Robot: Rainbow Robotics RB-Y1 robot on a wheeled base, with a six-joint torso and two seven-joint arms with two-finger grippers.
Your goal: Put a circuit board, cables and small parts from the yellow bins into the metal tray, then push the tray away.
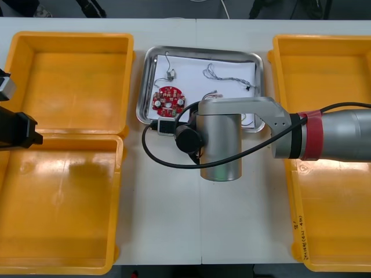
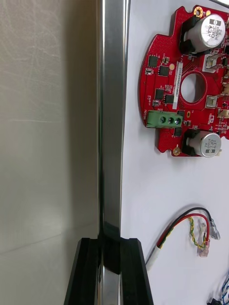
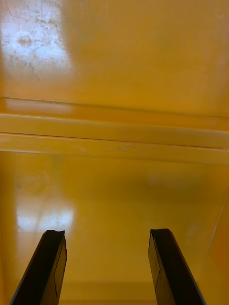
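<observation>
The loading looks finished and the step in hand is the push. The metal tray sits on the desk between the yellow bins, and it holds a round red circuit board in its near-left part, a twisted blue and white cable toward its far right, and a red and yellow cable lying on the white lining beside the board. The bins I can see into look empty, which fits that reading. The right arm reaches across from the right side to the tray's near rim. In the right wrist view the right end effector is closed on that shiny rim, with one black finger outside it and one inside, held apart only by the thickness of the metal. The left end effector waits at the left edge of the desk, above the rims where the two left bins meet, its fingers spread wide and holding nothing. As I judge it, the next move is for the right arm to drive the tray straight toward the far edge of the desk. It needs to keep the pinch firm and the travel level, so that the tray slides without swinging round and the loose cables and board stay inside.
</observation>
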